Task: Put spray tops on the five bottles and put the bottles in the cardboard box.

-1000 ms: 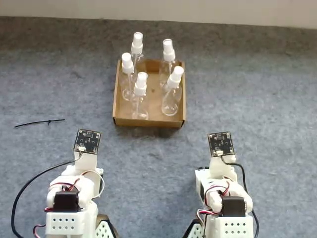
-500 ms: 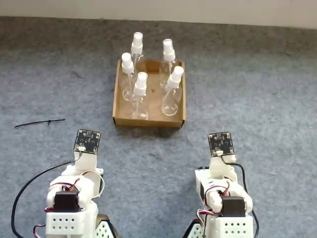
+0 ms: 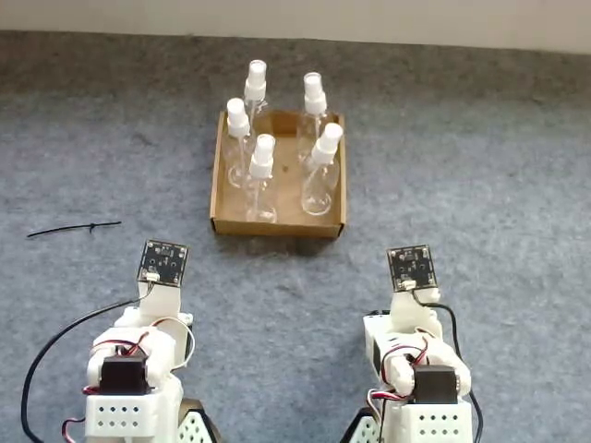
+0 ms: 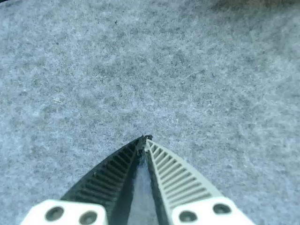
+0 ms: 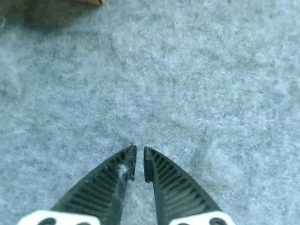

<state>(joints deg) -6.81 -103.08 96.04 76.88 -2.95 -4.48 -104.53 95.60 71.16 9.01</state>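
1. Grey carpet [image 3: 480, 166] covered the table.
2. Left arm [image 3: 138, 369] and right arm [image 3: 416, 369] sat folded at the near edge, well apart from the box.
3. Left gripper [image 4: 145, 140] had its jaws closed, tips touching, nothing held, over bare carpet.
4. Right gripper [image 5: 139, 160] had its jaws together too, holding nothing.
5. Cardboard box [image 3: 277, 226] lay mid-table, ahead of both arms.
6. Five bottles [image 3: 262, 157] stood upright inside the box, each with a white spray top on.
7. A black cable tie [image 3: 74, 229] lay on the carpet left of the box.
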